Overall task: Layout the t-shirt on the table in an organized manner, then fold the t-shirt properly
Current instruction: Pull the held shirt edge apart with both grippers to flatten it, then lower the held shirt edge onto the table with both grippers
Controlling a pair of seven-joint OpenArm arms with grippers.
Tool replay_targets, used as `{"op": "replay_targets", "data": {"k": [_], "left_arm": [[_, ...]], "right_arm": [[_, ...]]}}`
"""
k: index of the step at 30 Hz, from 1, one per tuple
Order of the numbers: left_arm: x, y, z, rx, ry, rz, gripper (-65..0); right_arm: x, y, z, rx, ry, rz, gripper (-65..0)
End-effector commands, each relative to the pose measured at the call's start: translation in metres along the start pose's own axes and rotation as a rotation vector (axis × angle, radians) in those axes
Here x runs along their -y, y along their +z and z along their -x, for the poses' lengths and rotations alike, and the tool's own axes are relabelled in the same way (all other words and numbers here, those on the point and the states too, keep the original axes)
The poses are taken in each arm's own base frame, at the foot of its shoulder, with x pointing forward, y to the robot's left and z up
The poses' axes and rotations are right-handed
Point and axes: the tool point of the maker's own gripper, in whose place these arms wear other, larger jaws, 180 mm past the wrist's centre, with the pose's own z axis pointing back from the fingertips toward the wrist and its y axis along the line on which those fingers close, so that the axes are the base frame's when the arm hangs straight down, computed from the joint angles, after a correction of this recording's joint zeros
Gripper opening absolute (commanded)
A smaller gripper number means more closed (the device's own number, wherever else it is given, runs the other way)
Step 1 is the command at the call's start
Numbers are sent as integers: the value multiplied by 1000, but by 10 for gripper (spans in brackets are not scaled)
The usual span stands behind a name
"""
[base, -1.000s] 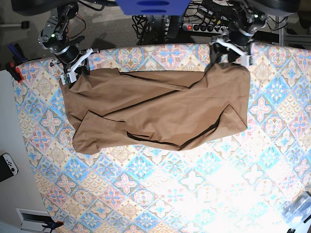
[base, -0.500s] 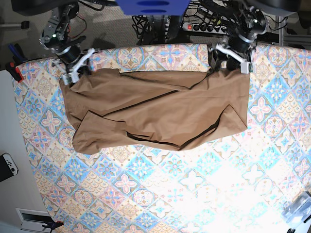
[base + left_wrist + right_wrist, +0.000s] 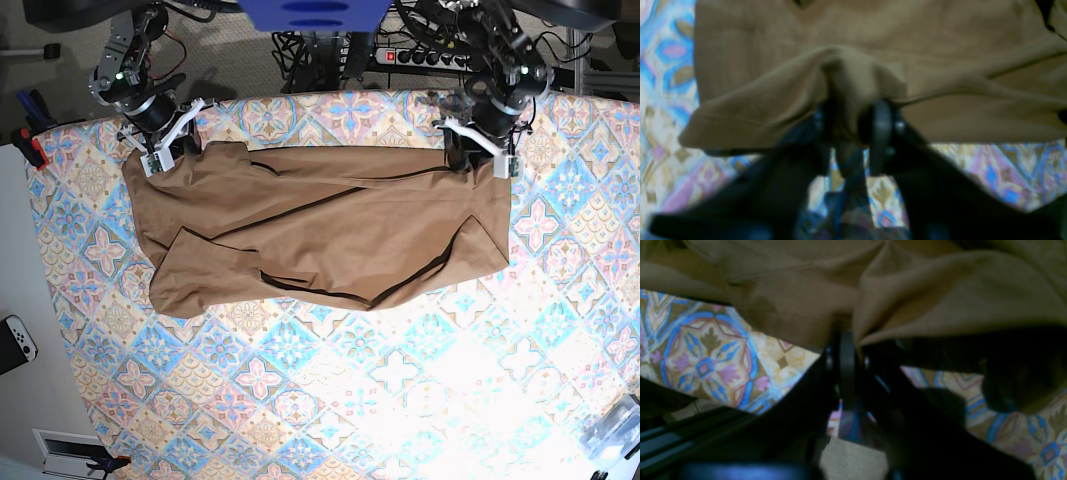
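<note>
The tan-brown t-shirt [image 3: 320, 230] lies crumpled and folded over itself across the far half of the patterned table [image 3: 400, 400]. In the base view, my left gripper [image 3: 478, 152] sits on the shirt's far right corner. The left wrist view shows this left gripper [image 3: 851, 130] closing on a raised bunch of the t-shirt [image 3: 873, 40]. My right gripper [image 3: 168, 150] is at the shirt's far left corner. Its wrist view shows the right gripper [image 3: 853, 350] shut on a fold of the t-shirt's [image 3: 940, 290] edge, lifted a little off the cloth.
A white game controller [image 3: 15, 340] lies on the plain white surface to the left. A clear plastic item [image 3: 615, 430] sits at the near right corner. A power strip with cables [image 3: 420, 55] runs behind the table's far edge.
My left gripper came down from the far edge onto the shirt's right corner and is closing on it. My right gripper shifted slightly right along the far edge, tugging the left corner with it.
</note>
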Motion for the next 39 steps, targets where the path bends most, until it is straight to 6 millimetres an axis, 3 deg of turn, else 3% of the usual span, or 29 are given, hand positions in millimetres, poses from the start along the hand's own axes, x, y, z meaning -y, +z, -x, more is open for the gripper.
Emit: {"op": "replay_targets", "data": {"k": [1, 3, 8, 11, 19, 27, 36, 39], "left_arm": [[0, 0, -7, 24, -10, 0, -603], [-2, -1, -5, 9, -23, -14, -646], [-8, 7, 5, -20, -34, -37, -650], [-15, 27, 10, -32, -67, -78, -650], [-52, 78, 8, -66, -171, -234, -650], [-85, 90, 19, -207, -313, -372, -650], [-85, 90, 18, -211, -323, -381, -650], [-83, 86, -2, -168, -349, -398, -650]], "right_arm": [[2, 4, -11, 40, 11, 1, -650], [3, 5, -9, 38, 8, 5, -650], [-2, 10, 2, 14, 7, 0, -650], [-1, 17, -16, 56, 43, 18, -650], [-8, 31, 3, 16, 48, 18, -650], [-10, 34, 11, -2, 40, 13, -650], [3, 49, 32, -37, -7, 66, -650], [-2, 49, 27, -20, -16, 66, -650]]}}
